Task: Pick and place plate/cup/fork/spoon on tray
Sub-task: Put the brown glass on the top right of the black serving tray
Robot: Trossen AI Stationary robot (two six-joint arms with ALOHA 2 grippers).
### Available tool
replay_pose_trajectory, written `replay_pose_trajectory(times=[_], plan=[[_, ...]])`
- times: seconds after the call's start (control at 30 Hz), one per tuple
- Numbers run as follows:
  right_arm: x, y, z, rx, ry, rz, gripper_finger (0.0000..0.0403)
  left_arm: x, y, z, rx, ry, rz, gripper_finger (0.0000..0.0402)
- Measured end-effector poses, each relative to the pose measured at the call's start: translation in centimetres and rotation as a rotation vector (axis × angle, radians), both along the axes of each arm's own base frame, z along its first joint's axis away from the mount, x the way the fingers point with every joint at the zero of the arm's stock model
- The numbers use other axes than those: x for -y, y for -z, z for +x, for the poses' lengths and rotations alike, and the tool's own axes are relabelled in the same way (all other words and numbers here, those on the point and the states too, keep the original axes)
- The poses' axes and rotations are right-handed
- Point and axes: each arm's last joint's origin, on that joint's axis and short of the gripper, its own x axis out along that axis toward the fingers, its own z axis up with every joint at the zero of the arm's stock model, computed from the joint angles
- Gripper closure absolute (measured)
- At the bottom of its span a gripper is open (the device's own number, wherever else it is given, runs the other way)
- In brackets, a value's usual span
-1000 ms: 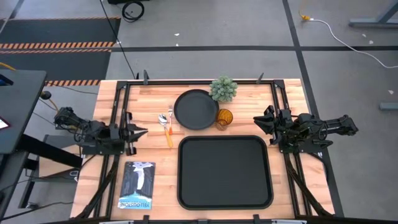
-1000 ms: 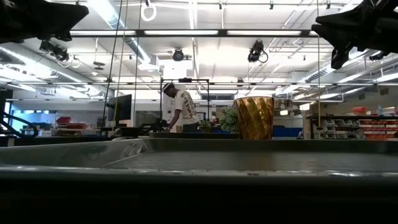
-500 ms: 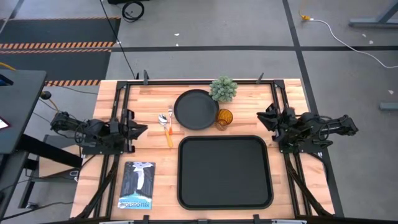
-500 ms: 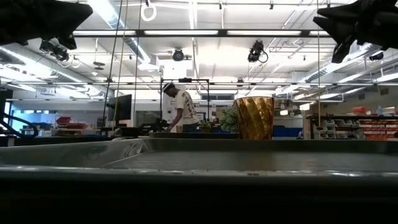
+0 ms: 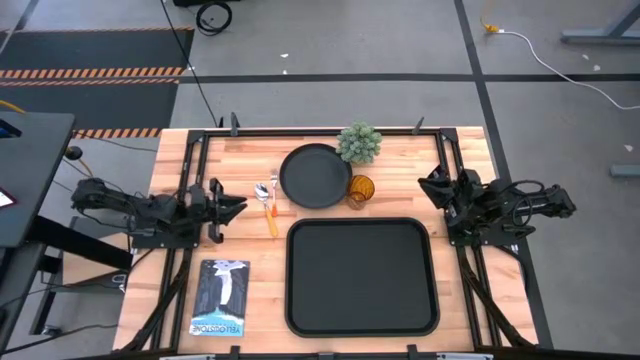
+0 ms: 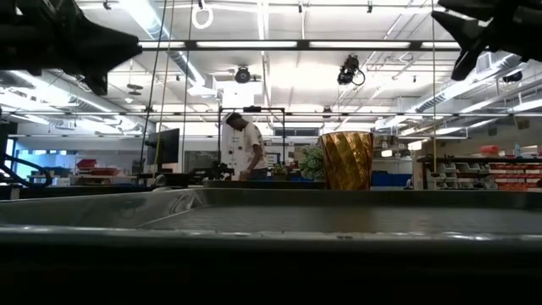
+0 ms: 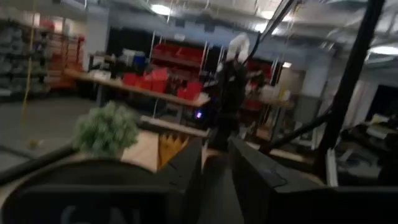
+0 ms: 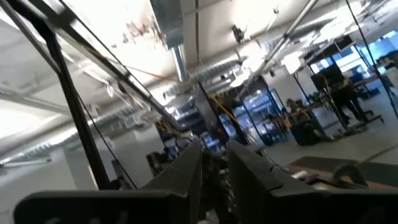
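Only the left arm has crept inward since a second ago.

Nearest, the tray (image 5: 362,277) sits bare at lower middle. Nothing is picked yet. Left gripper (image 5: 228,208), fingers nearly closed and empty, points at the fork (image 5: 270,211) and spoon (image 5: 262,194); next it must reach them. Right gripper (image 5: 432,185) is nearly closed too. Plate (image 5: 314,176) and cup (image 5: 360,189) wait behind.
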Motion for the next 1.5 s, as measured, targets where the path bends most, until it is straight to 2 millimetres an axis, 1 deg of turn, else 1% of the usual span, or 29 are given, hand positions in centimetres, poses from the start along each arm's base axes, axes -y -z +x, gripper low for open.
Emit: replay_pose_trajectory(times=[0.1, 0.27, 0.4, 0.47, 0.53, 0.67, 0.8, 0.97, 1.1, 1.27, 1.4, 1.5], plan=[[0.2, 0.1, 0.1, -0.023, 0.064, 0.008, 0.0318, -0.2, 0.5, 0.6, -0.054, -0.024, 0.016, 0.0284], [0.5, 0.5, 0.4, -0.070, 0.173, 0.056, 0.0318, -0.8, 0.4, 1.3, -0.053, -0.093, 0.036, 0.0283], [0.7, 1.2, 0.9, -0.175, 0.305, 0.040, 0.0318, -1.3, 0.3, 1.9, -0.075, -0.165, 0.147, 0.0289], [0.9, 1.4, 1.0, -0.226, 0.395, 0.017, 0.0318, -1.7, 0.2, 2.1, -0.084, -0.209, 0.209, 0.0291], [0.9, 1.5, 1.1, -0.262, 0.444, -0.020, 0.0318, -2.1, 0.1, 2.3, -0.088, -0.255, 0.253, 0.0291], [0.9, 1.8, 1.3, -0.315, 0.469, -0.088, 0.0318, -3.2, -0.1, 2.6, -0.093, -0.361, 0.319, 0.0292], [1.0, 2.1, 1.7, -0.339, 0.472, -0.062, 0.0318, -4.3, -0.1, 2.9, -0.098, -0.433, 0.336, 0.0292], [1.3, 2.8, 2.4, -0.371, 0.457, 0.035, 0.0318, -5.0, -0.3, 3.7, -0.046, -0.345, 0.271, 0.0292], [1.3, 3.4, 3.0, -0.395, 0.412, 0.084, 0.0318, -5.4, -2.0, 5.6, -0.025, -0.289, 0.240, 0.0292], [1.3, 3.9, 3.6, -0.445, 0.389, 0.105, 0.0318, -5.8, -3.4, 8.9, -0.128, -0.254, 0.210, 0.0292], [1.3, 4.7, 4.0, -0.498, 0.385, 0.128, 0.0318, -6.2, -3.6, 12.2, -0.296, -0.178, 0.202, 0.0292], [1.3, 5.3, 4.2, -0.542, 0.380, 0.163, 0.0318, -6.5, -3.4, 14.4, -0.368, -0.132, 0.173, 0.0292]])
